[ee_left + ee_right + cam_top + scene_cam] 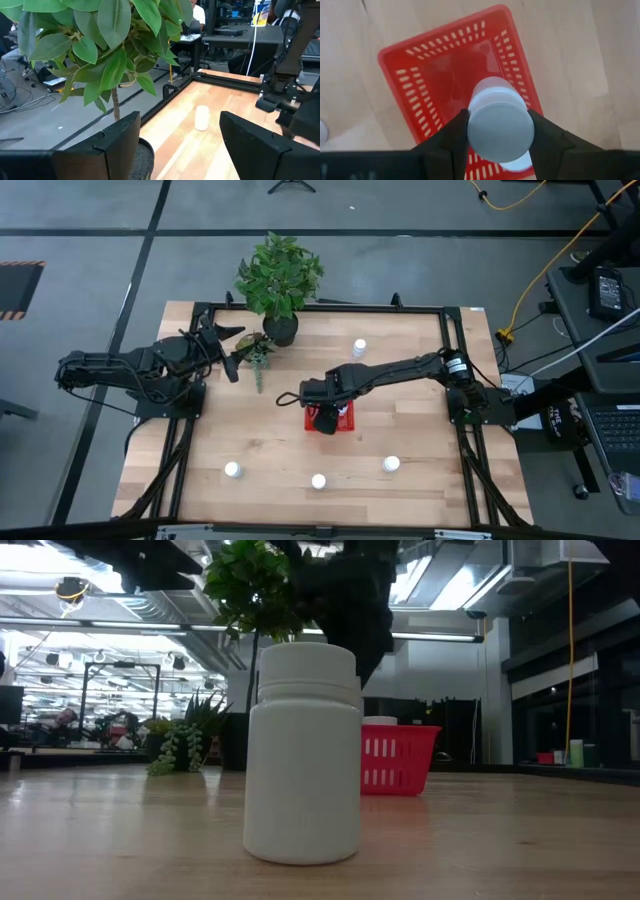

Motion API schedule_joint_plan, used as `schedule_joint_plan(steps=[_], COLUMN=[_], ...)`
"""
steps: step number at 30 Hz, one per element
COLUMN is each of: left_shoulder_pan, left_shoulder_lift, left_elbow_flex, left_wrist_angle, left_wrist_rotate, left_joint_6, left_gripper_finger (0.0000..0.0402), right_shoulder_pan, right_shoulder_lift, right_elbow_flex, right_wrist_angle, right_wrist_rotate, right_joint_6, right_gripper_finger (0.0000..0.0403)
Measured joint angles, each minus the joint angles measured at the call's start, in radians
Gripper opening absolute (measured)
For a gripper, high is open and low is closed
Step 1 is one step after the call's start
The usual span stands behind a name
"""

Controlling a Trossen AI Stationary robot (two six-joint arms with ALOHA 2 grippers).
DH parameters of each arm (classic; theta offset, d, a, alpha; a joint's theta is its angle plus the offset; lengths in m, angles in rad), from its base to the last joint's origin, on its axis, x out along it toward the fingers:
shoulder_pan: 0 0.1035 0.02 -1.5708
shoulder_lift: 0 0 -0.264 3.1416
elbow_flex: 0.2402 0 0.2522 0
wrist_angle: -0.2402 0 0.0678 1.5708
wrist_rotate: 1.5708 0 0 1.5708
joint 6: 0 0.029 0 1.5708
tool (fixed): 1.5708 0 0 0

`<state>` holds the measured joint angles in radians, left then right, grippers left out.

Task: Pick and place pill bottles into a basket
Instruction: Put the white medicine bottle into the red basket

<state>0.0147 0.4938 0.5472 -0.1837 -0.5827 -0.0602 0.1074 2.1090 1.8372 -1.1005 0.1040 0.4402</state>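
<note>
The red basket [345,416] stands mid-table; it also shows in the right wrist view [420,80] and the low view [398,760]. My right gripper [325,420] is above it, shut on a white pill bottle [492,95]. A white cap [380,721] shows just above the basket's rim. Other bottles stand upright on the table at the far side [359,347] and along the near side [232,470], [318,480], [391,464]. My left gripper [235,350] is open and empty beside the plant pot [280,330]. My right gripper pinches the bottle's cap [500,132] between its two fingers [452,137], one on each side. The fingers come from above, pointing down. The bottle hangs upright below them, its lower end over the inside of the basket; whether it touches the basket's floor I cannot tell.
A leafy plant in a dark pot [115,55] stands at the table's far edge, with a small green plant [258,355] beside it. A black frame [445,340] runs around the table. One bottle [303,755] stands right before the low camera.
</note>
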Motion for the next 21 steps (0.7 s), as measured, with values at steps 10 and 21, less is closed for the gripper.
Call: schedule_joint_plan(steps=[10,21], left_shoulder_pan=[0.0,0.0], left_shoulder_lift=[0.0,0.0], left_elbow_flex=[0.0,0.0], left_wrist_angle=[0.0,0.0], left_wrist_rotate=[0.0,0.0], left_joint_6=[-0.031,-0.032], left_gripper_finger=[0.0267,0.0267], right_shoulder_pan=[-0.01,-0.039], right_shoulder_lift=[0.0,0.0], right_elbow_flex=[-0.097,-0.11], right_wrist_angle=[0.078,0.083], right_wrist_rotate=[-0.003,-0.042], right_joint_6=[-0.006,-0.028], right_gripper_finger=[0.0153,0.0153])
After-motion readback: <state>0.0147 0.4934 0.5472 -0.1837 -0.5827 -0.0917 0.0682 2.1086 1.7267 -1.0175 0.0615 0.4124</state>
